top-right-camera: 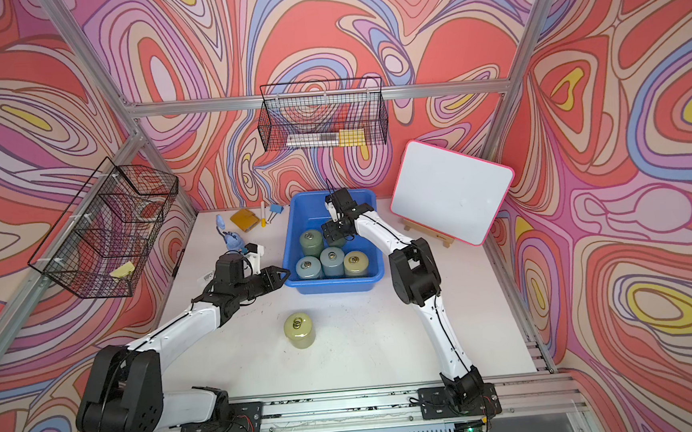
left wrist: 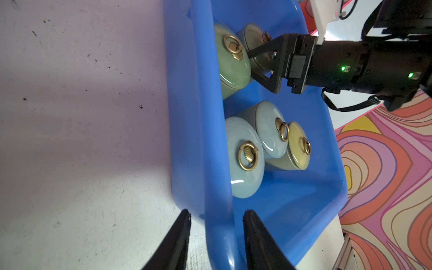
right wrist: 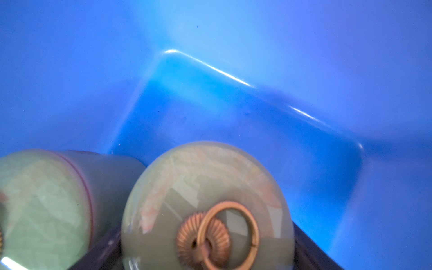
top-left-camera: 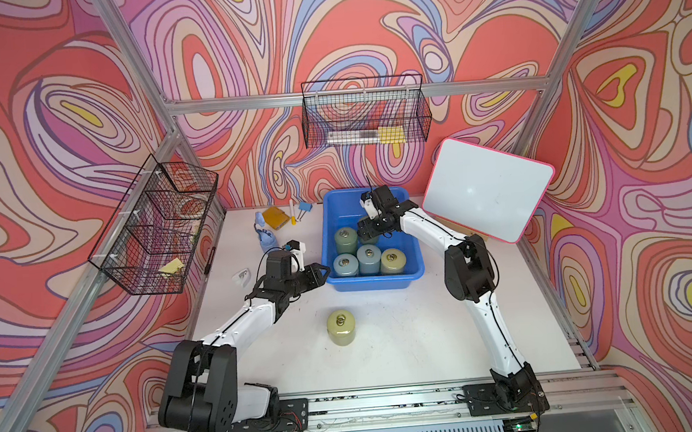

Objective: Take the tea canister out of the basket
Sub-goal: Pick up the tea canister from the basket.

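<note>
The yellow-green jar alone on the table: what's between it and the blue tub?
Nothing but bare white tabletop between the yellow-green ceramic canister and the bright blue plastic tub; both top views show it.

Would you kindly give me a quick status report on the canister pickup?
Left gripper part open by basket wall. Right gripper straddling olive canister inside basket, grip unconfirmed. Green canister close alongside.

I see a basket (top-left-camera: 376, 281) of bright blue plastic, smooth and glossy, at centre frame. Inside it, my feed shows tea canisters (left wrist: 245, 184) with a shiny, crackled glaze like ceramic. The grey-green canister (right wrist: 205, 187) carries a ribbed, brass-coloured metal ring (right wrist: 226, 204). The white table (top-left-camera: 428, 336) looks matt and scuffed. At upper centre hangs a black wire-mesh rack (top-left-camera: 364, 111); at right stands a glossy whiteboard (top-left-camera: 488, 186).
</note>
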{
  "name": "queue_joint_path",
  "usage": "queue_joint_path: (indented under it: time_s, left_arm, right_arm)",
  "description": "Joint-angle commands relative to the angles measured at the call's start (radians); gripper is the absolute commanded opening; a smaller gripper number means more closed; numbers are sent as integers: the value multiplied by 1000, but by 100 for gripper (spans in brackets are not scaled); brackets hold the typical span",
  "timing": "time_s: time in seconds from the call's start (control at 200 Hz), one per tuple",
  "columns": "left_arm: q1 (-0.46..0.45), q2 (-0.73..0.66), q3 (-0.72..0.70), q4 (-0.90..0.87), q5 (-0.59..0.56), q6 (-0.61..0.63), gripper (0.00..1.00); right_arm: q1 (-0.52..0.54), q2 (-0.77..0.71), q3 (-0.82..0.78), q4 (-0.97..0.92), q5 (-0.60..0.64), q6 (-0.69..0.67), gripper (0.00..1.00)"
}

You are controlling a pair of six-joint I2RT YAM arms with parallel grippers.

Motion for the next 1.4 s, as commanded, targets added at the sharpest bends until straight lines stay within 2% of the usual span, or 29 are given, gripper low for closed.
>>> queue_joint_path:
  time_s: [0.0,0.29,1.102,1.262,1.397]
  left_arm:
    - [5,-6,-7,-12,0,17,43]
    - [5,-8,-8,-14,-4,18,42]
    - [6,-38,-23,-1,-18,14,43]
    - [5,-65,-37,19,-11,1,55]
    - [5,-100,-52,39,-5,-5,72]
  right_arm:
    - [-4,27,-4,21,-11,12,79]
    - [-4,-81,-96,78,27,13,60]
    - [-2,-454,-262,66,46,7,59]
    - [10,-575,-356,67,28,18,59]
    - [42,-681,-438,53,36,18,58]
